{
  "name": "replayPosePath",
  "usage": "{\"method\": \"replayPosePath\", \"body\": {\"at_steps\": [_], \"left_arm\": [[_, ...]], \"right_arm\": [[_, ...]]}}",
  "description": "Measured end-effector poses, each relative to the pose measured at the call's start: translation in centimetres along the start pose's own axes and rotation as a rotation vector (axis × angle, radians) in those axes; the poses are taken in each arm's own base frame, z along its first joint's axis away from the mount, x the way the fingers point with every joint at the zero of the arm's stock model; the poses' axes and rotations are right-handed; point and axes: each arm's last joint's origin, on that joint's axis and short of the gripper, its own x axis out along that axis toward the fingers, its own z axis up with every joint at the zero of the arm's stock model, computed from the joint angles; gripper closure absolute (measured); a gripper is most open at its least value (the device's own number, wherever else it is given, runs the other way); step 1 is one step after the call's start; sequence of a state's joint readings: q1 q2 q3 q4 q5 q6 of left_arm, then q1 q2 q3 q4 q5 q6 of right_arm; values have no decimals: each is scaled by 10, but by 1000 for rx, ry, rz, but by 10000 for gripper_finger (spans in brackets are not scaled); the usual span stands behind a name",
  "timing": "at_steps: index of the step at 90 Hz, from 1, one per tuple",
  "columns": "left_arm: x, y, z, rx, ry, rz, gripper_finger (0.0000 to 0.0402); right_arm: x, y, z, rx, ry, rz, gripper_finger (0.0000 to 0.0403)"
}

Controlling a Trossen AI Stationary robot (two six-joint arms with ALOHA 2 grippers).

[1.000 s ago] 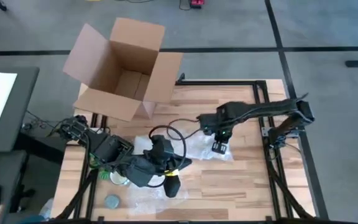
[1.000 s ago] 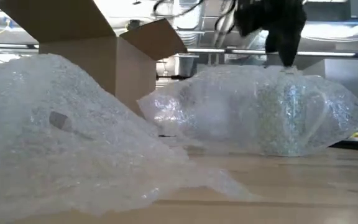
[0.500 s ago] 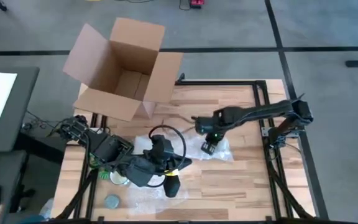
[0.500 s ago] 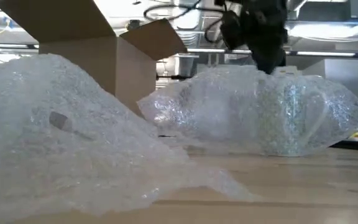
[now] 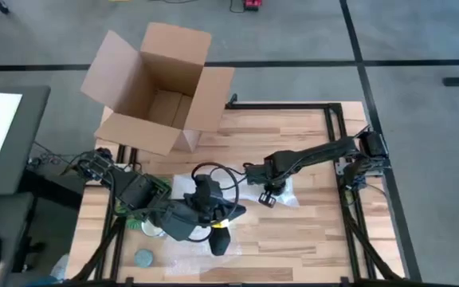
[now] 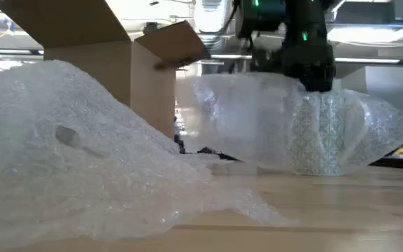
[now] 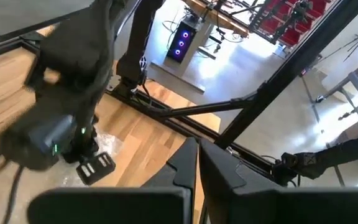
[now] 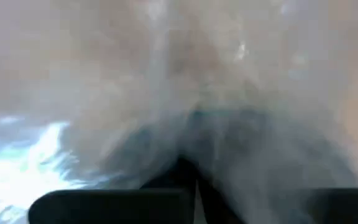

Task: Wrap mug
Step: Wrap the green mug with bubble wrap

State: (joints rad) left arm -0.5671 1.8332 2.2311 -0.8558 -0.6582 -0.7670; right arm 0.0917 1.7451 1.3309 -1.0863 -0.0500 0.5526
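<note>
right claw [image 5: 268, 199]: pinched on bubble wrap [image 6: 257, 119] over mug [image 6: 318, 136], mid table [image 5: 309, 231]
left claw [image 7: 197, 171]: fingers together, near-left
writing: "6", left of the table

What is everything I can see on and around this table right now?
Cardboard box: one, brown, open, far left corner.
Bubble wrap: two clear sheets, one mid-table, one near the front edge.
Mug: one, pale patterned, inside the mid-table wrap.
Disc: one, grey-blue, front left.
Green bundle: one, front left, partly hidden.
Table: one, wooden.
Left gripper: dark, fingers shut, front left.
Right gripper: dark, fingers pinching the mid-table wrap.
</note>
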Motion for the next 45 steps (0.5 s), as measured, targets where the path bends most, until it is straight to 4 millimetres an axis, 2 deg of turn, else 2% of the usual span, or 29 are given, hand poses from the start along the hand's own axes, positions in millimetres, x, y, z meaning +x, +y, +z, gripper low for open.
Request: {"method": "replayPosePath", "body": {"at_steps": [12,26,34,45], "left_arm": [[0,0,0,0,0,0,402],[0,0,0,0,-1,0,402],[0,0,0,0,-1,0,402],[0,0,0,-1,-1,0,402]], "right_arm": [[-44,-2,-7,-1,-14,15,403],[-86,-8,-16,26,-107,66,403],[-94,-18,-17,79,-175,7,403],[-95,-28,-11,135,-226,-72,403]]}}
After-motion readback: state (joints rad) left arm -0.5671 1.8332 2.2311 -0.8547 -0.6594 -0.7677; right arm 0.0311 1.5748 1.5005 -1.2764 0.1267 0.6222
